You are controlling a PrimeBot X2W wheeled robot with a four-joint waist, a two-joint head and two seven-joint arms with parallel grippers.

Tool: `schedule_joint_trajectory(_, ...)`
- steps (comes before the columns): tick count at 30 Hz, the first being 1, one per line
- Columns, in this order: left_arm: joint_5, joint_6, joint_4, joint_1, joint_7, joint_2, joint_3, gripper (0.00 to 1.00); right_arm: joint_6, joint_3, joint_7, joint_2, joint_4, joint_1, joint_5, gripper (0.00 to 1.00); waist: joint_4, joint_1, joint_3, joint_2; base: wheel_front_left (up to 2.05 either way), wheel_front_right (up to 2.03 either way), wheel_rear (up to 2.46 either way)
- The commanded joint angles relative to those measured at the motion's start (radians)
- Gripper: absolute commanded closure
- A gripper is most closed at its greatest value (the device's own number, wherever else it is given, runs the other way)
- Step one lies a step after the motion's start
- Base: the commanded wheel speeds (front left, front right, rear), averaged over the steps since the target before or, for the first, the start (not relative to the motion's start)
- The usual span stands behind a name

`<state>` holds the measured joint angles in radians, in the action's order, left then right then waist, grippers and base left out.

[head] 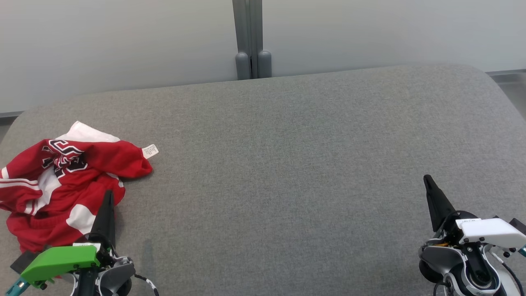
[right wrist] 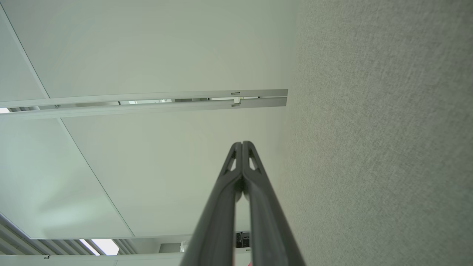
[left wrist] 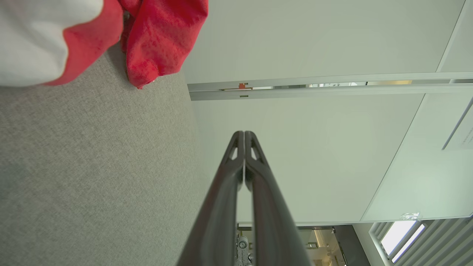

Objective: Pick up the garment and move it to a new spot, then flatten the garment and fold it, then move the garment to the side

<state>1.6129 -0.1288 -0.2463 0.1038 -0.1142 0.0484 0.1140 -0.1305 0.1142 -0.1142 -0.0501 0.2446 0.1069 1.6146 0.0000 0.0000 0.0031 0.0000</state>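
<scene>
The red and white garment (head: pixel 65 181) is bunched up, so its black letters (head: pixel 65 158) are folded over and can't be read. The garment's left side runs off the picture's edge. The left gripper (head: pixel 108 193) covers a bit of the garment's near edge. The white tag (head: pixel 150 151) at the garment's right corner has print too tiny to read.

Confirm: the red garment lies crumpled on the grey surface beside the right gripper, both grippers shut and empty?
Wrong side: the head view shows the garment beside the left gripper, with the right gripper far across the grey surface. Both are shut and empty.
</scene>
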Motion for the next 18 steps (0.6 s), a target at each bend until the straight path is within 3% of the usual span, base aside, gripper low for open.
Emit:
schedule_joint_trajectory(1, 0.000, -0.005, 0.001, 0.014, -0.002, 0.004, 0.001, 1.00, 0.000, 0.000, -0.002, -0.001, 0.002, 0.006, -0.004, 1.00, 0.000, 0.0000, 0.000, 0.0000, 0.00, 0.00, 0.00)
schedule_joint_trajectory(18, 0.000, -0.005, 0.001, 0.014, -0.002, 0.004, 0.001, 1.00, 0.000, 0.000, -0.002, -0.001, 0.002, 0.006, -0.004, 1.00, 0.000, 0.0000, 0.000, 0.0000, 0.00, 0.00, 0.00)
